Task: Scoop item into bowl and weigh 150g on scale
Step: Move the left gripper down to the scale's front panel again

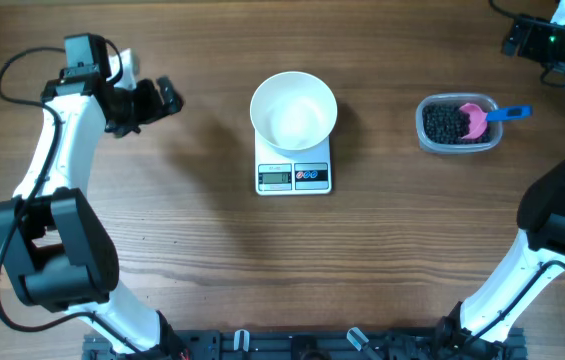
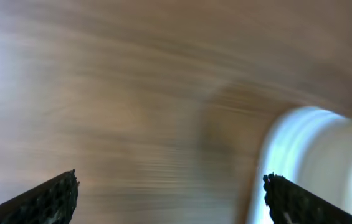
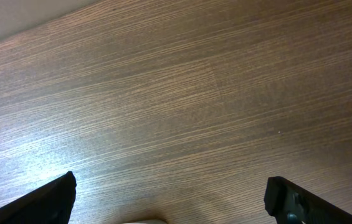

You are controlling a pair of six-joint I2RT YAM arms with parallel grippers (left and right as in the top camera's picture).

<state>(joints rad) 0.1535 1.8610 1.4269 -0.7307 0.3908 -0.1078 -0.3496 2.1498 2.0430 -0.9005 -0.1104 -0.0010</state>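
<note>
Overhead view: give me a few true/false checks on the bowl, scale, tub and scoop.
1. The bowl sits on the scale. True.
2. The bowl has beads in it. False: it looks empty; the beads are in the clear tub.
3. A pink scoop lies in the tub, with its blue handle sticking out over the rim. True.
4. The left gripper holds the scoop. False: its jaws stand open and empty, on the far side of the scale from the tub.
</note>
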